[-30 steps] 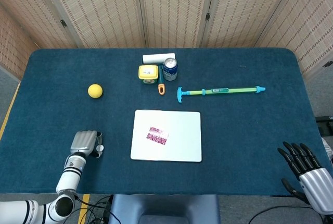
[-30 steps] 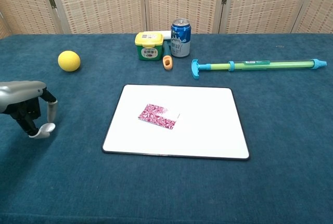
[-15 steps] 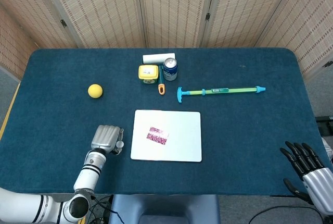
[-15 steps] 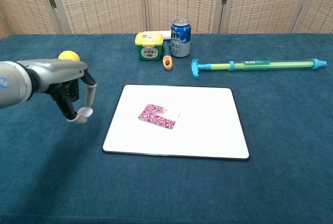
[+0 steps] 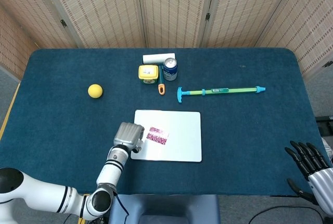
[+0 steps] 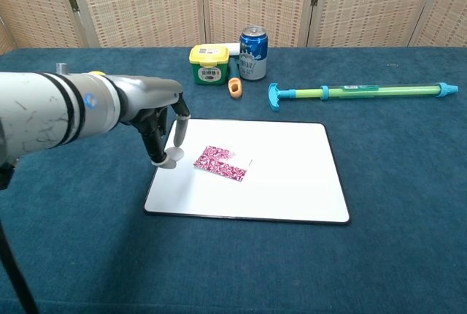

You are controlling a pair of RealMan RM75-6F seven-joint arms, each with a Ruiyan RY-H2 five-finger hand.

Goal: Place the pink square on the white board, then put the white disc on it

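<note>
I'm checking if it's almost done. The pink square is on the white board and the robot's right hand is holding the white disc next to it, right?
Not quite. It is the left hand that pinches the white disc, as the chest view shows; the right hand is off at the table's corner, holding nothing. The rest is right: the pink square lies on the white board, and the disc is beside it.

On the table [image 5: 250,130] there is one white board [image 5: 182,140], one pink square [image 5: 157,135] and one white disc [image 6: 168,159]. There is also one yellow ball [image 5: 94,90], one can [image 5: 170,69], one yellow tub [image 5: 148,73], one white roll [image 5: 158,58], one small orange thing [image 5: 161,88] and one long green-and-blue pump toy [image 5: 221,91]. Two hands show: a left hand [image 5: 128,135] and a right hand [image 5: 309,159].
</note>
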